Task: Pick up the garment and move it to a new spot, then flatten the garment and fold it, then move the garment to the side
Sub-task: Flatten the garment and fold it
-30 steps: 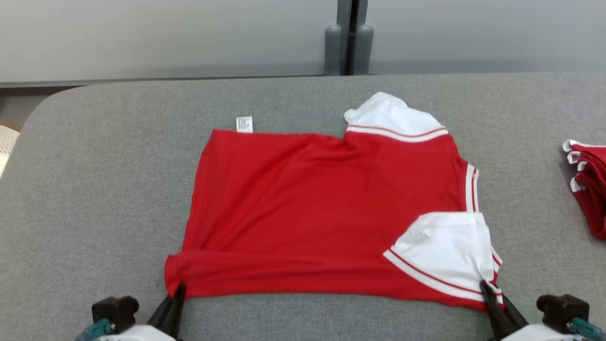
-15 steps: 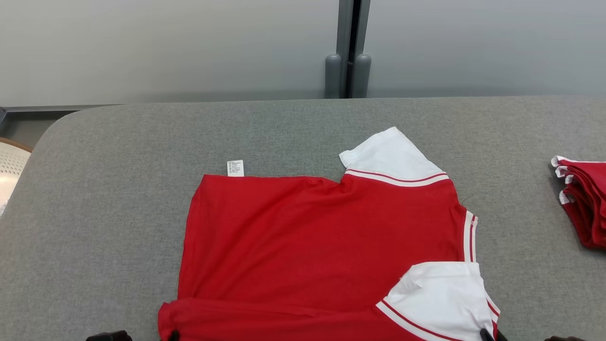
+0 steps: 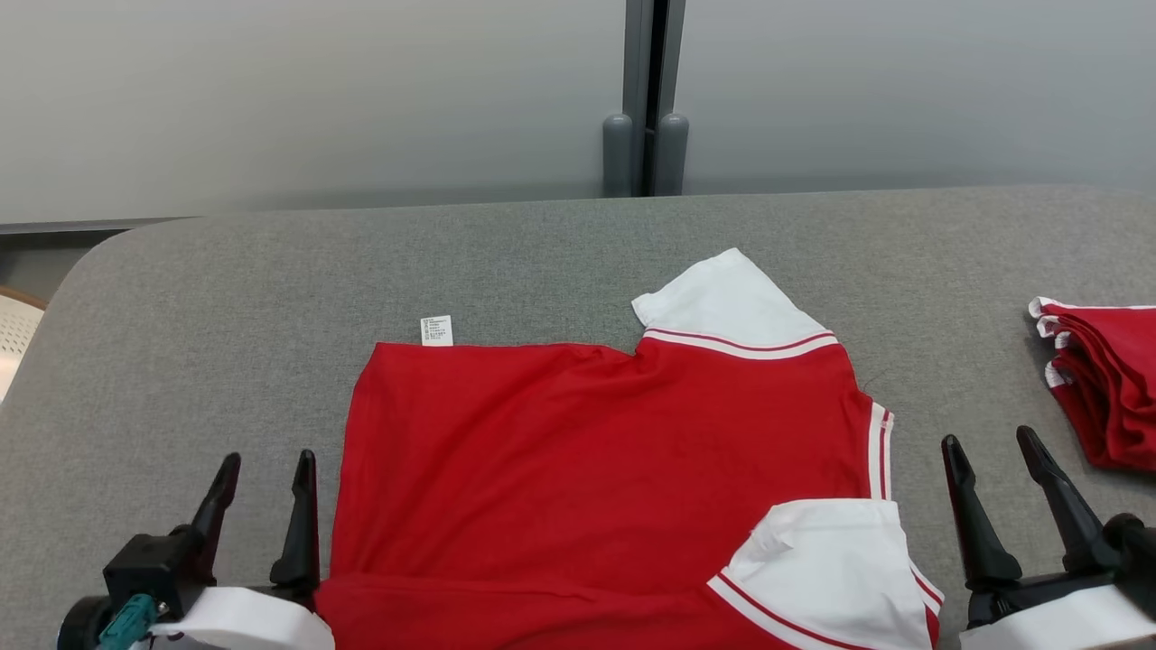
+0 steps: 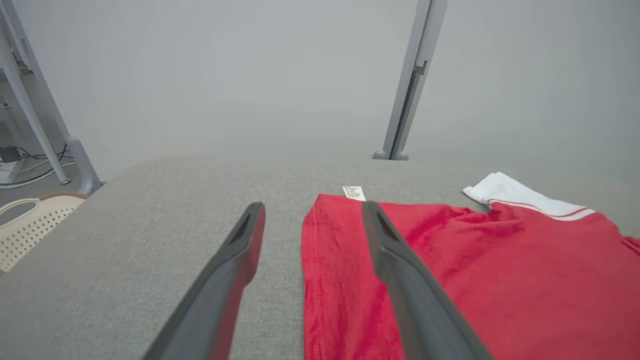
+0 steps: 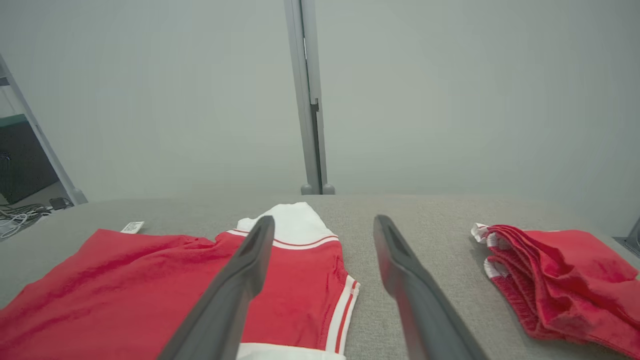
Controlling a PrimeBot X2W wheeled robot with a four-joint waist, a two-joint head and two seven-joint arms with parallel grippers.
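Garment (image 3: pixel 596 460) flat between spread left end effector (image 3: pixel 270 457) and right end effector (image 3: pixel 986 437)

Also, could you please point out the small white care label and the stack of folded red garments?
Small white care label (image 3: pixel 436 330), head view, centre of the tag.
Stack of folded red garments (image 3: pixel 1106 388), head view, top red layer.

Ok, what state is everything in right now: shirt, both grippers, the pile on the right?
Red T-shirt: spread on the grey table, near edge folded over, held by neither gripper.
Near white sleeve: folded in onto the red body.
Care label: sticking out past the far edge.
Left gripper: open, empty, at the shirt's left edge.
Right gripper: open, empty, right of the shirt.
Pile of red garments: folded, stacked.
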